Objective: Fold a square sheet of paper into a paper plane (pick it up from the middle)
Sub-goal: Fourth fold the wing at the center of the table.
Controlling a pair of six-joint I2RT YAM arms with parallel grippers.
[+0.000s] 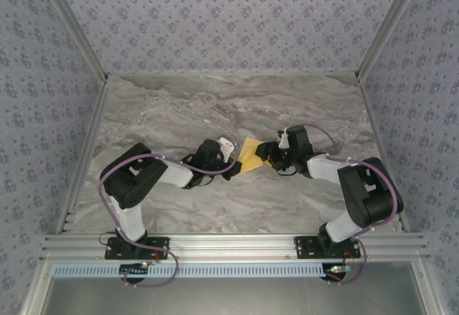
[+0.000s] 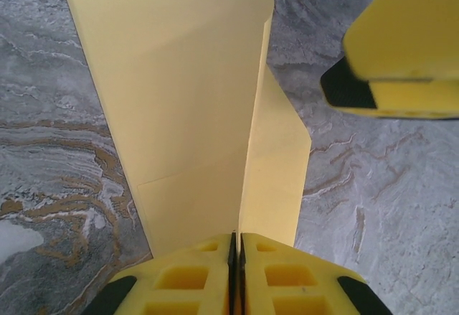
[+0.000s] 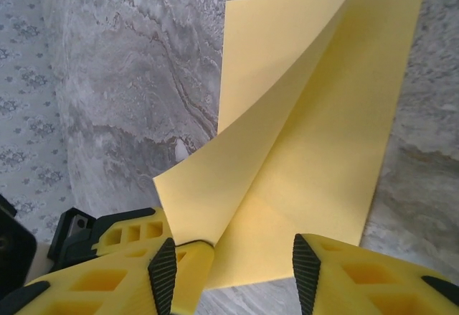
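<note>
L gripper (image 2: 235, 247) was pinched shut on paper sheet (image 2: 193, 114) at fold line, mid-table (image 1: 215, 107) btw arms. R gripper (image 3: 233, 272) stood half open astride sheet, holding nothing. Risk: raised half could spring back; off-line R closure would skew crease.

Grey marble tabletop (image 1: 179, 107), floral grey-blue wallpapered walls (image 1: 229, 13) on three sides, aluminium rail (image 1: 229, 243) in front.
</note>
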